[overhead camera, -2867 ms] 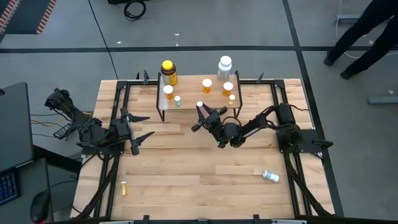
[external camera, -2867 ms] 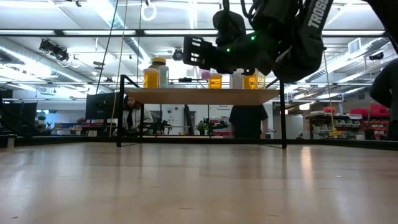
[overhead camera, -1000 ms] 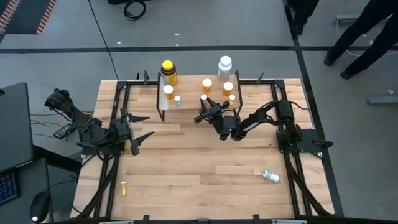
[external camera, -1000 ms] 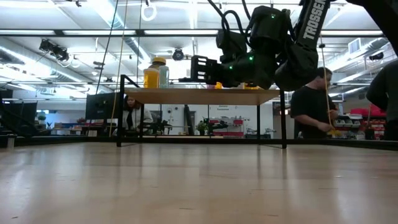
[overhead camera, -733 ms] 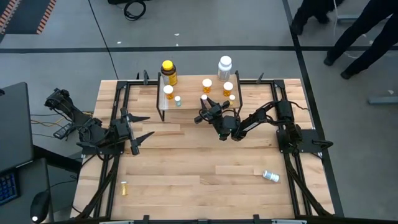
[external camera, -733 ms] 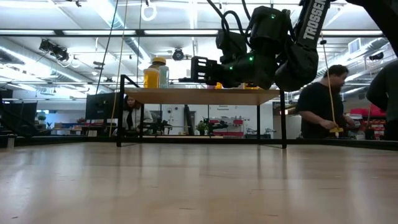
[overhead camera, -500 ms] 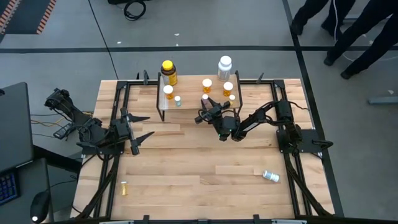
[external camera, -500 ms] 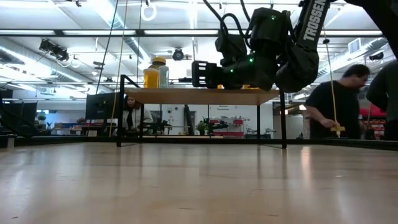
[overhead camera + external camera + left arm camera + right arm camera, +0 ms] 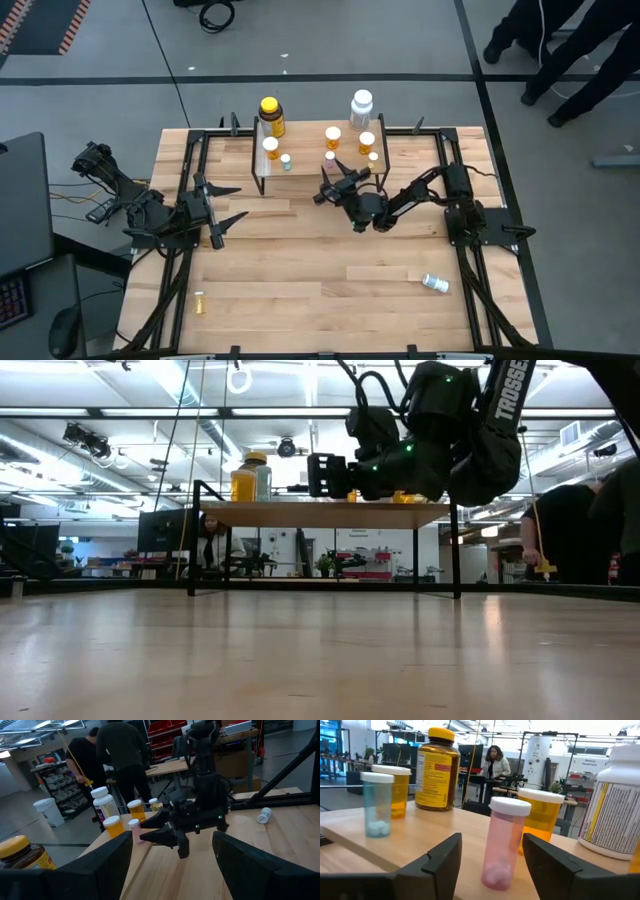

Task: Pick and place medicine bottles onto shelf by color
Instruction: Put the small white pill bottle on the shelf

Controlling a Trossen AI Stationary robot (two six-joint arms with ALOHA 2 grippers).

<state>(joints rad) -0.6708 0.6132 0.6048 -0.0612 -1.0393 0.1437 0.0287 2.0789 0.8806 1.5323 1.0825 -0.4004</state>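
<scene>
The shelf [image 9: 300, 150] stands at the table's far middle. On its plank stand the big yellow bottle [image 9: 270, 115], the big white bottle [image 9: 361, 105], orange white-capped vials [image 9: 333, 136], a teal vial [image 9: 286, 161] and a pink vial [image 9: 330, 158]. My right gripper [image 9: 320, 186] is open at the shelf's near edge. In the right wrist view the pink vial [image 9: 506, 845] stands upright just ahead of the spread fingers [image 9: 440, 865], untouched. My left gripper [image 9: 228, 203] is open and waits over the table's left side.
A pale bottle [image 9: 434, 283] lies on its side on the table's near right. A tiny yellow vial [image 9: 199, 301] lies near the near left corner. A black frame runs along the table's edges. People stand on the floor beyond the far right corner.
My right gripper has sunk a little and opened at the pink vial. The vial stays standing on the shelf. People beyond the table have walked toward the right.
</scene>
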